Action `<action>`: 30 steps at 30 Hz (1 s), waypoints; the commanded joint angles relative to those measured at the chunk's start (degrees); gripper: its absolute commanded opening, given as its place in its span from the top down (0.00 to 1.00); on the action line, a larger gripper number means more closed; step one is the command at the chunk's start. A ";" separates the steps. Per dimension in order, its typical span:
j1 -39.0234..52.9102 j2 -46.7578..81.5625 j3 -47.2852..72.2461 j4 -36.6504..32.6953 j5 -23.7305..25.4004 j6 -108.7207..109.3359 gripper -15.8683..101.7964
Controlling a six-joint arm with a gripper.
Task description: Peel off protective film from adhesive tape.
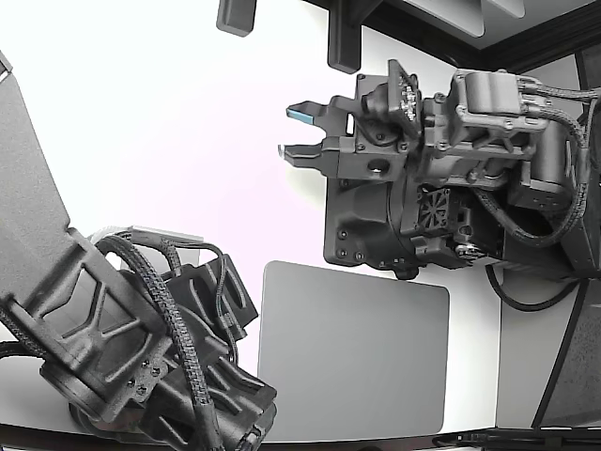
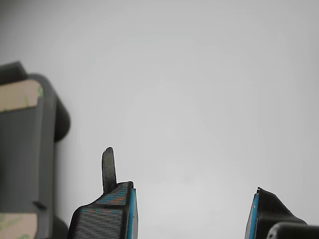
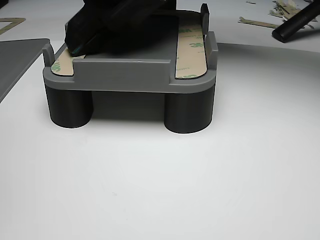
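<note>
A grey raised part (image 3: 130, 75) on round legs carries tan film-covered tape strips, one along its right side (image 3: 191, 47) and one at its left corner (image 3: 62, 64) in the other view. A dark bulky shape (image 3: 115, 25) hides the part's top middle. In the wrist view the same part (image 2: 25, 159) stands beside the fingers, with tan film (image 2: 19, 95) showing on it. My gripper (image 2: 192, 209) is open over bare white table, apart from the part, its blue-padded fingertips (image 2: 117, 204) holding nothing. The exterior view shows the gripper (image 1: 296, 132) open as well.
A second dark arm (image 1: 122, 348) fills the exterior view's lower left. A flat grey mat (image 1: 357, 348) lies on the white table (image 1: 169, 141) in front. Loose tan strips (image 3: 260, 22) and a black rod (image 3: 295, 22) lie behind the part in the other view.
</note>
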 commanded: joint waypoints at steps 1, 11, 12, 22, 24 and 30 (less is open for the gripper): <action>4.39 -0.18 -5.54 -1.93 4.66 -4.04 0.26; 4.83 0.70 0.88 -6.59 3.78 -43.77 0.96; 4.83 0.35 1.49 -6.94 3.60 -49.48 0.96; 17.14 -5.63 3.78 -2.64 17.05 -74.71 0.96; 18.54 -6.77 3.78 -2.55 19.69 -78.40 0.96; 25.14 -11.07 3.78 -4.66 26.54 -79.28 0.96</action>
